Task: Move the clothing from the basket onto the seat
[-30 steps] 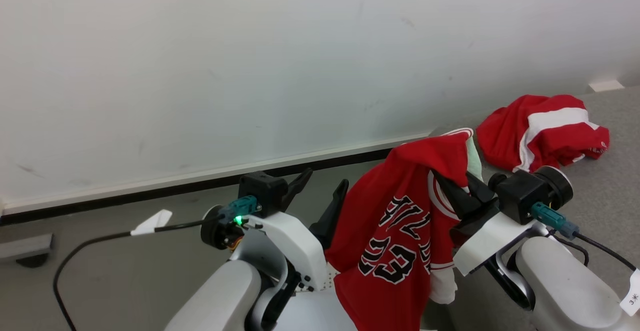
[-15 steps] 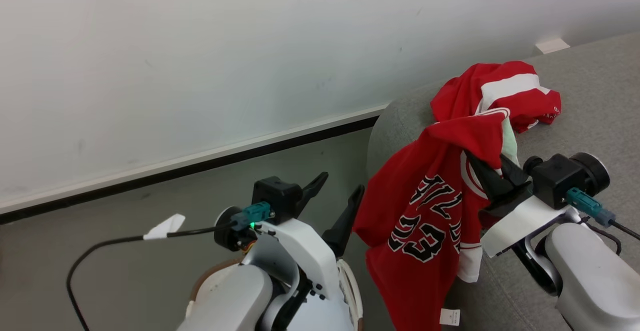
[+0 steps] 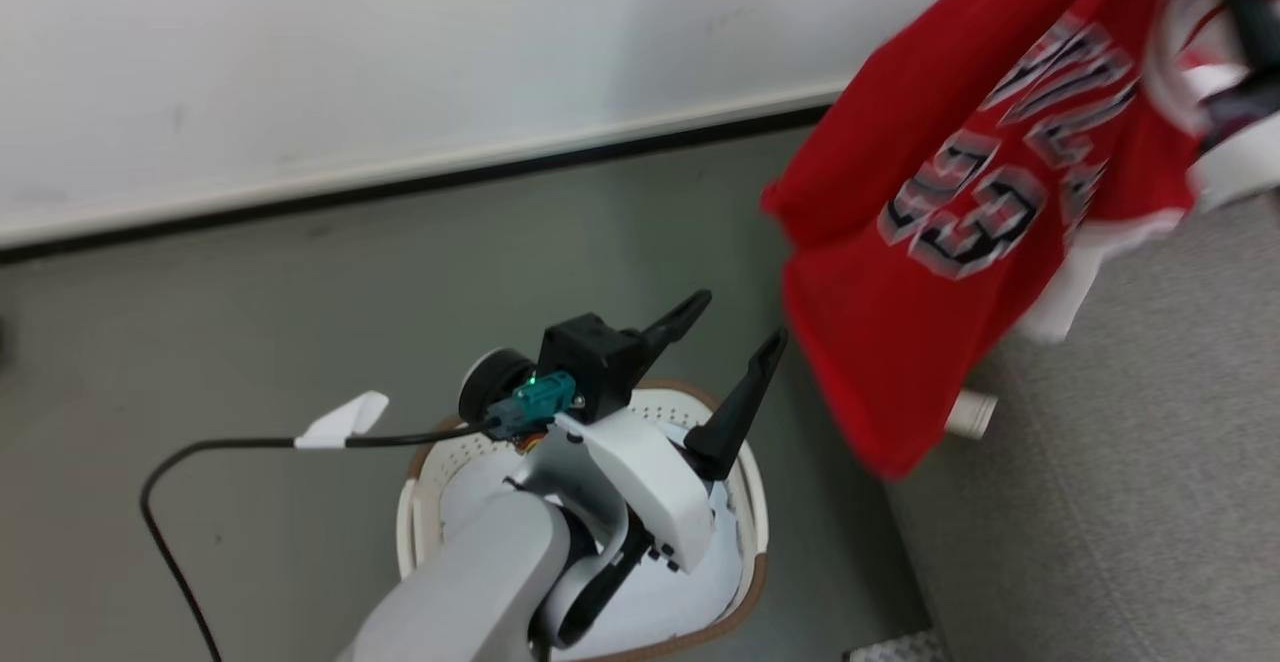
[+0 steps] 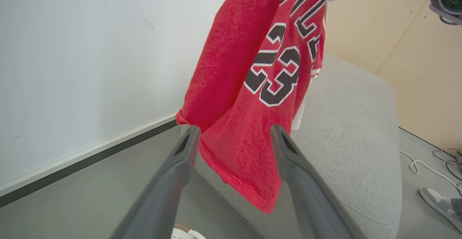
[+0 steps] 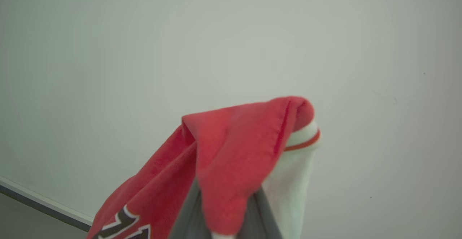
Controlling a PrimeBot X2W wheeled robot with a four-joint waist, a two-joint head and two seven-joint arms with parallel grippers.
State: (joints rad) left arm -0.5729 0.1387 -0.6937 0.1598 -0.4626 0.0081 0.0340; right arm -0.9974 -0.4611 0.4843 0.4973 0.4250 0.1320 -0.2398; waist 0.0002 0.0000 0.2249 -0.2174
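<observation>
The red jersey (image 3: 930,242), lettered "23", is held hanging at the edge of the grey seat (image 3: 1120,502); the cream basket (image 3: 754,527) is set on the floor.

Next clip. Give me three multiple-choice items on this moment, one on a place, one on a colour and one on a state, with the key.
1. Where is the red jersey? A in the basket; B hanging in the air; C flat on the floor.
2. What colour is the basket's rim? A blue; B brown; C black.
3. How is the left gripper? A open and empty; B shut on cloth; C shut on the rim.

Key:
1 B: it dangles beside the seat, with its hem off the floor.
2 B: a brown band tops the cream wall.
3 A: its fingers stand apart above the basket, gripping nothing.
</observation>
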